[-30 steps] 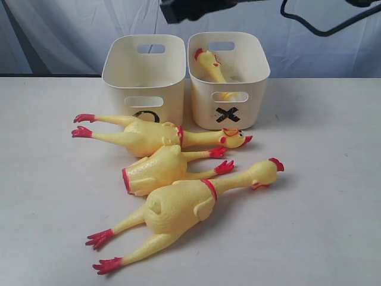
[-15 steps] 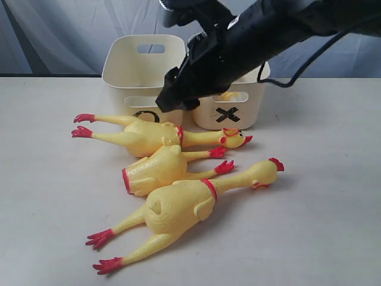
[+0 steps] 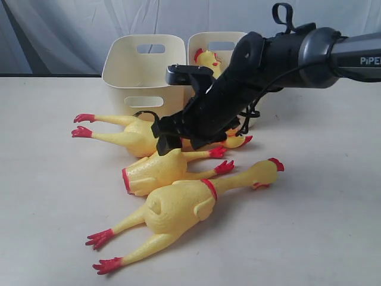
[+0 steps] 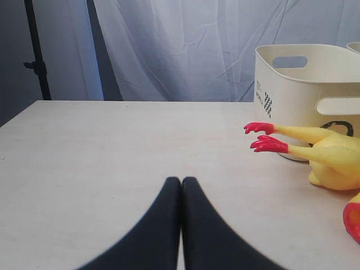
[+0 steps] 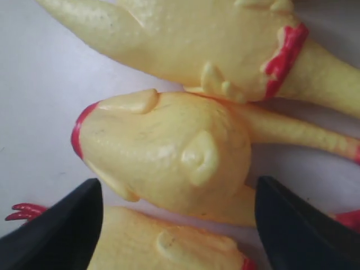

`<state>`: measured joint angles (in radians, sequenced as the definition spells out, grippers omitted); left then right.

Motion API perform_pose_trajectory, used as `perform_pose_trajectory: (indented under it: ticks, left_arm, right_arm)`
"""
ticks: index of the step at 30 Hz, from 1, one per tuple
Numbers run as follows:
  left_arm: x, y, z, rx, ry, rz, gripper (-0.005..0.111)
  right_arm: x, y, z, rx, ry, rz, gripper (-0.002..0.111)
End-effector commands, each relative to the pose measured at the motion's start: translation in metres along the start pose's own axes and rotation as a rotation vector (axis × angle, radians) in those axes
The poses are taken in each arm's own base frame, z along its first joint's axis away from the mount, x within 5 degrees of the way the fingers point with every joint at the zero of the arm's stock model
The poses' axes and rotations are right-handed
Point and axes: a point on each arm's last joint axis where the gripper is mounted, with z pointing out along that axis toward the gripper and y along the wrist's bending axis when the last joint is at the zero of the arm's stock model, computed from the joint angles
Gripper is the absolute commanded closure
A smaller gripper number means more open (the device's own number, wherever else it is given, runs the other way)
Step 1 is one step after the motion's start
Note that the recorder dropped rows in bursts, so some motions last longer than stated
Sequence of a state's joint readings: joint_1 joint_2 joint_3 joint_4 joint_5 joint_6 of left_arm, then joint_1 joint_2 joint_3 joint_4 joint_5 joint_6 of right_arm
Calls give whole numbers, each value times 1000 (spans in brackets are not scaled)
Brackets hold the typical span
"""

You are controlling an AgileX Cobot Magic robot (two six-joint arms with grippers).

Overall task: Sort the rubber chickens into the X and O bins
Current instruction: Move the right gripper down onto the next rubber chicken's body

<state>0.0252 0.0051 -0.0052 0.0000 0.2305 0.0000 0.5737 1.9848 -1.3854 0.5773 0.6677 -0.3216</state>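
Three rubber chickens lie on the table: a long one (image 3: 134,136) nearest the bins, a small one (image 3: 153,171) in the middle, and a large one (image 3: 178,207) in front. A fourth chicken (image 3: 206,59) stands in the X bin (image 3: 229,42), whose mark is hidden behind the arm. The O bin (image 3: 143,65) stands to its left. My right gripper (image 3: 162,138) hangs open just above the small chicken (image 5: 163,149), one black finger (image 5: 62,225) on each side and nothing gripped. My left gripper (image 4: 181,181) is shut and empty, low over the table, with the long chicken's red feet (image 4: 264,136) and the O bin (image 4: 304,84) off to one side.
The right arm (image 3: 286,56) stretches from the right edge across the front of the X bin. A pale curtain (image 3: 59,30) hangs behind the table. A dark stand (image 4: 36,50) rises beyond the table's far edge in the left wrist view.
The right arm has swung down from above the bins to just over the small chicken, and its jaws have spread wider. The chickens, bins and left gripper have not moved.
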Motion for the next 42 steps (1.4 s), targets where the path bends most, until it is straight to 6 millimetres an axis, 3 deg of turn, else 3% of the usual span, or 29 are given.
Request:
perform_pose_trajectory:
  ticks: [1,10,18,42]
  left_arm:
    - [1,0,0,-2,-6,-7,107]
    - [1,0,0,-2,-6,-7,107]
    - [1,0,0,-2,-6,-7,107]
    - [1,0,0,-2,-6,-7,107]
  right_arm:
    - [-3,-6,6,18,-26,35,30]
    - [-5,-7,17,12,-65,79,28]
    - [1,-7,40,3,-41,114,28]
    - [10,-2,57,-9,7,124,33]
